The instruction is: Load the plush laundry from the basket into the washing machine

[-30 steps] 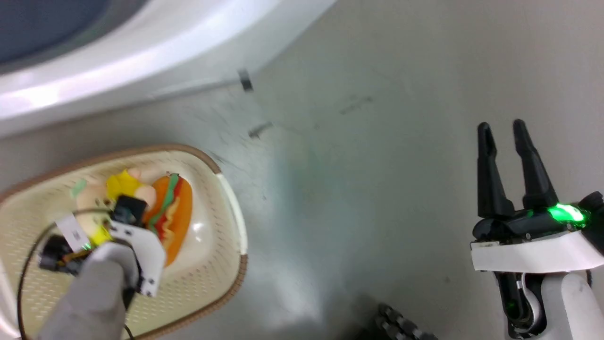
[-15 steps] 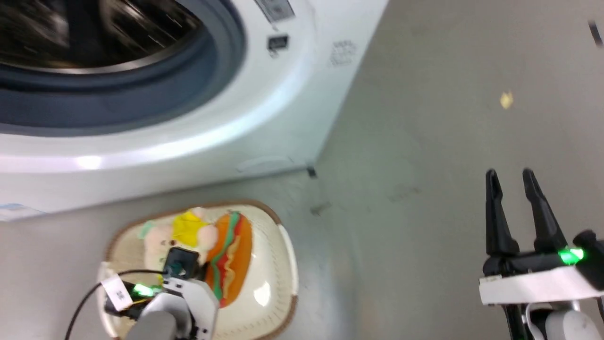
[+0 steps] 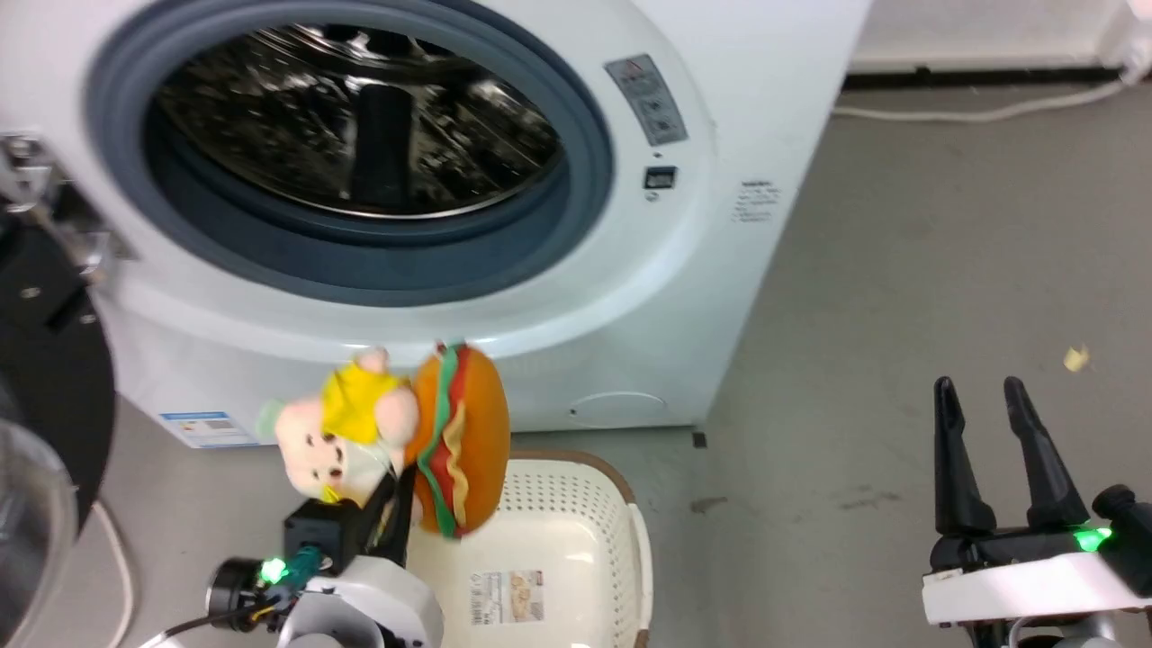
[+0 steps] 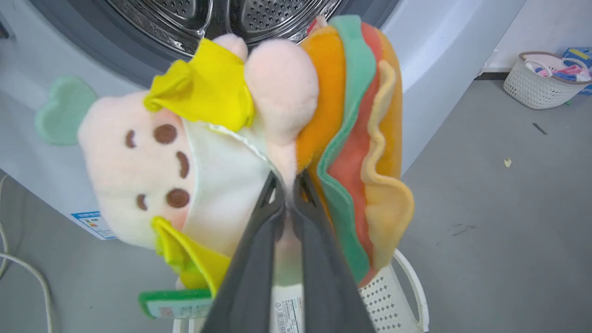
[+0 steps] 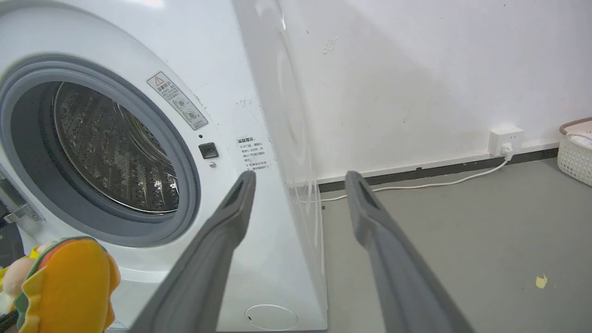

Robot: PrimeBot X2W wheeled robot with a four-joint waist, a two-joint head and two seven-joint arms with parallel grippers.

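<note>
My left gripper (image 4: 289, 185) is shut, pinching the plush laundry between its fingers. Both toys hang together in the air: the pink-beige doll (image 3: 337, 432) in yellow clothing and the orange bun-shaped plush (image 3: 463, 441) beside it. They are above the basket (image 3: 621, 504), which shows its label sticker (image 3: 510, 594), and in front of the lower rim of the washing machine (image 3: 720, 234). The machine's door (image 3: 45, 360) stands swung open at the left, baring the steel drum (image 3: 360, 117). My right gripper (image 3: 985, 396) is open over bare floor, far right of the basket.
A second white basket (image 4: 541, 78) with coloured clothes stands by the wall to the right. A wall socket (image 5: 506, 138) feeds a white cable along the skirting. Another white cable (image 4: 23, 268) lies on the floor left of the machine. A yellow scrap (image 3: 1074, 358) is on the grey floor.
The head camera has tilted up, bringing the whole washer opening into view. My left gripper has lifted both toys out of the basket to just below the door opening. The right gripper stays open.
</note>
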